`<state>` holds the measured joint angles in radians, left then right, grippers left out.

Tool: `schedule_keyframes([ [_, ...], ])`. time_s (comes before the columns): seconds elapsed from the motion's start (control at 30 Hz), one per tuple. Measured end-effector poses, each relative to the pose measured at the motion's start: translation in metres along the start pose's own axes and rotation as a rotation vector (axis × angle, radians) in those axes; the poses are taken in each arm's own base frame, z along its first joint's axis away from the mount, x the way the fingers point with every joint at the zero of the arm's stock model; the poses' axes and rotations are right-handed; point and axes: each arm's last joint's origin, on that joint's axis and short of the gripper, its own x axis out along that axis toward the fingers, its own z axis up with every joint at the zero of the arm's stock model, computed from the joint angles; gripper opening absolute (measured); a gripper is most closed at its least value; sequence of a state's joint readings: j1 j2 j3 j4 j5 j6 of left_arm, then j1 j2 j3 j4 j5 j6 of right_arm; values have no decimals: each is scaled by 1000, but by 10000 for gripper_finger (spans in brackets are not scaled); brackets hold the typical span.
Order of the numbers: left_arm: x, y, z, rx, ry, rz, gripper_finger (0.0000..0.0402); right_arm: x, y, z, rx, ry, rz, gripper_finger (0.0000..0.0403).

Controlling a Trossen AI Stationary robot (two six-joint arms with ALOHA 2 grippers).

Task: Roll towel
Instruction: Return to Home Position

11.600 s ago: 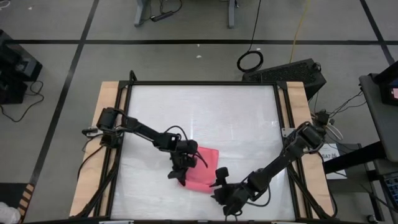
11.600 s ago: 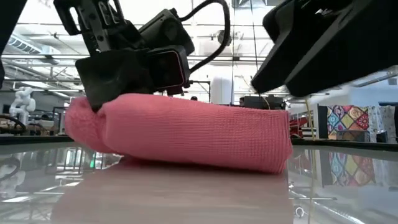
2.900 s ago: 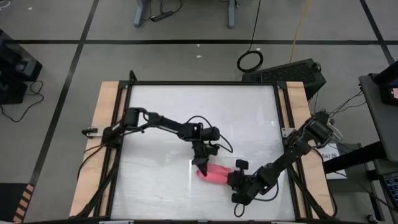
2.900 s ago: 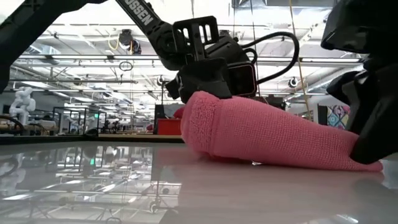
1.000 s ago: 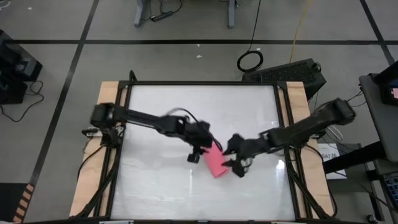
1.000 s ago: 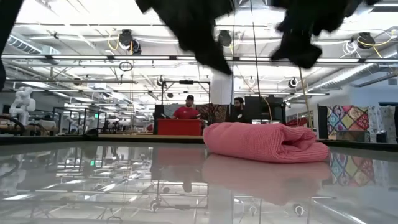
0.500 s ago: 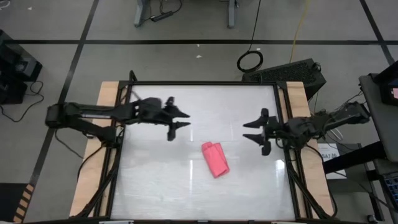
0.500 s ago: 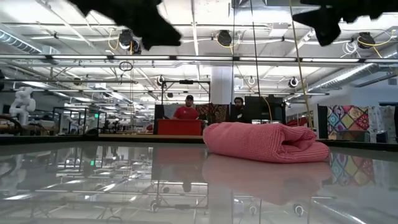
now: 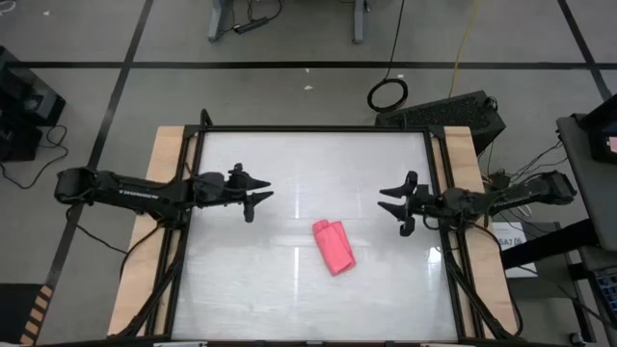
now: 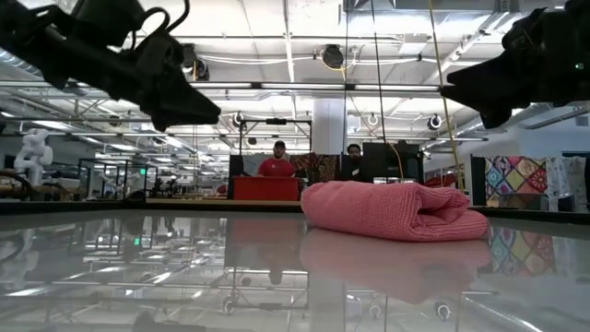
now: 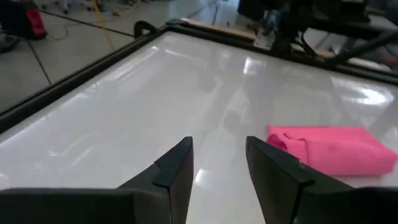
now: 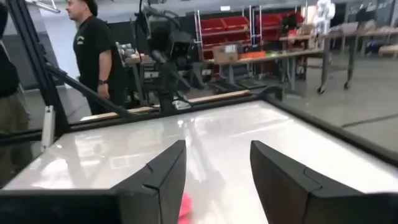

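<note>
The pink towel (image 9: 334,247) lies rolled into a short bundle on the white table, a little right of the middle; it also shows in the low view (image 10: 392,210) and the left wrist view (image 11: 326,150). My left gripper (image 9: 258,190) hangs open over the table's left part, raised clear, fingers pointing toward the towel. My right gripper (image 9: 390,203) hangs open over the table's right part, also raised and pointing inward. In the left wrist view the gap between the fingers shows only bare table; in the right one it also shows a bit of the towel.
A black frame (image 9: 313,129) borders the white table, with wooden strips (image 9: 164,164) at left and right. A person (image 12: 93,59) stands beyond the table's edge in the right wrist view. Bare table surface lies all around the towel.
Both grippers have drawn away from the towel, the left toward the table's left edge, the right toward the right edge, and risen. The rolled towel stays put on the table.
</note>
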<state>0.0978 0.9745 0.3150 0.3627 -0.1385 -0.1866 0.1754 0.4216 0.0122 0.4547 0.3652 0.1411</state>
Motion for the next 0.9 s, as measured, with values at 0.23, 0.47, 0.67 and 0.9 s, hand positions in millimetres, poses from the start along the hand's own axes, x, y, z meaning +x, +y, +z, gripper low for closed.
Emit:
schedule_keyframes([
  [0.23,-8,9,-32,-59,-83,48,153,1,-7,3,-100,-15,-47,168],
  [0.47,-18,15,-57,-142,-91,57,153,1,-11,-2,-97,41,-6,168],
  [0.67,-21,16,-69,-151,-60,60,153,1,-11,-4,-81,67,19,168],
  [0.9,-22,11,-71,-174,-43,36,153,1,-10,-4,32,72,38,168],
])
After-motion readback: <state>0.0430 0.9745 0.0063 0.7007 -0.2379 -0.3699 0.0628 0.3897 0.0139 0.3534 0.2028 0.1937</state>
